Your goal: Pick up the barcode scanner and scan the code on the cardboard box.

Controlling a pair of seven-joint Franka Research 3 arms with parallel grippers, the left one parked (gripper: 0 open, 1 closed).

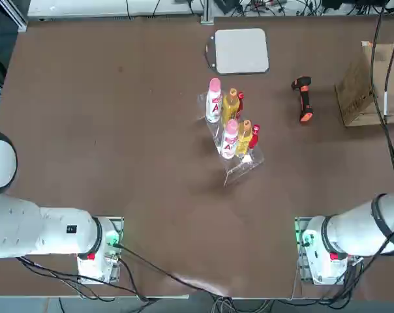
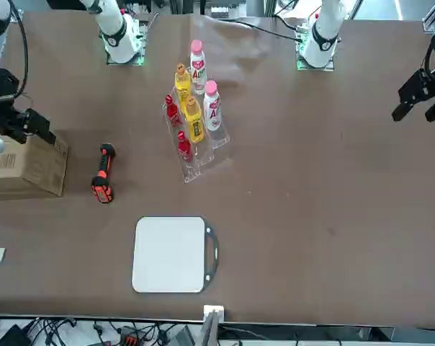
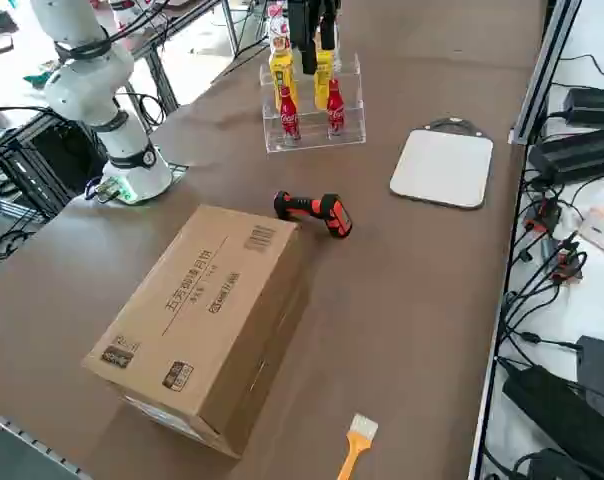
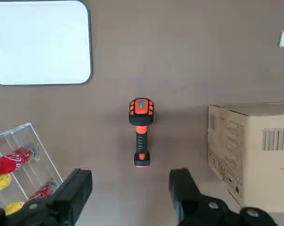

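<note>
The barcode scanner lies flat on the brown table, black head toward the far side and orange-tipped handle toward the robot. It also shows in the front view, side view and wrist view. The cardboard box stands just to its right near the table's right edge, with a barcode label on its top. My right gripper hangs open and empty high above the table. The scanner lies below it, in line with the gap between the fingers. The box is beside it.
A clear rack of bottles stands mid-table, left of the scanner. A flat grey pad lies at the far side. A small brush lies beyond the box near the table's far right corner.
</note>
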